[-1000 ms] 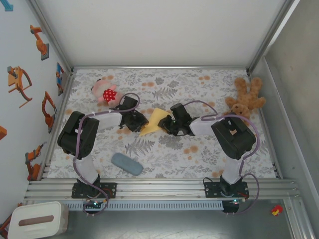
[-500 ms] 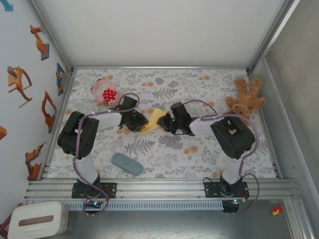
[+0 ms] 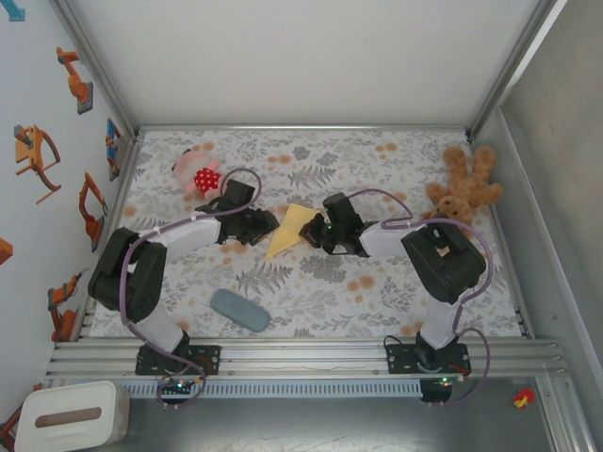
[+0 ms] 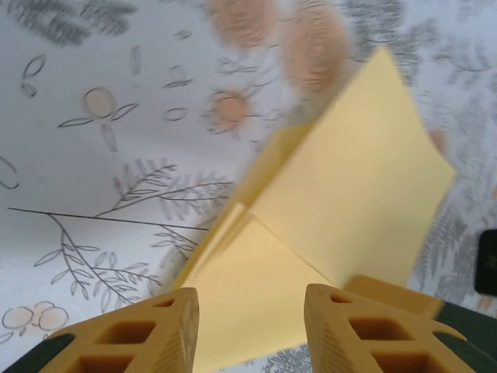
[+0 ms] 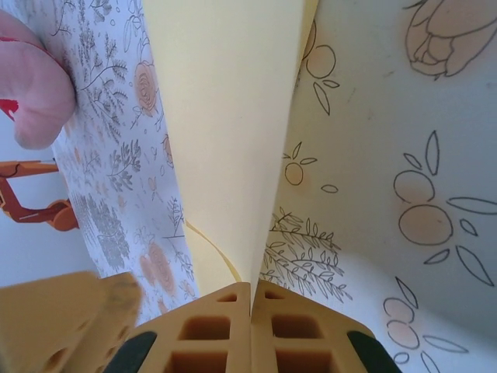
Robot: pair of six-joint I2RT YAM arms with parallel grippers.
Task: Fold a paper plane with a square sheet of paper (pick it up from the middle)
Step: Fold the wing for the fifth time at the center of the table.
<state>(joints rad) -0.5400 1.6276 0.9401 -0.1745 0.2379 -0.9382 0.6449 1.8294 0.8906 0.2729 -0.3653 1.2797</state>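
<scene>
The square sheet of paper (image 3: 290,229), folded into a creased yellow triangle with layered flaps, lies near the middle of the table (image 3: 377,301). The right gripper (image 5: 251,307) pinches its edge; the left gripper (image 4: 250,303) is released, jaws apart.

The paper (image 3: 289,230) is plain yellow, folded into a long, roughly triangular shape with overlapping creased layers. It lies near the middle of the table (image 3: 311,282), with its narrow tip pointing near-left and its broad end far-right. Its right edge is pinched between the closed right fingers (image 5: 210,334). Whether it lies fully flat is unclear.
</scene>
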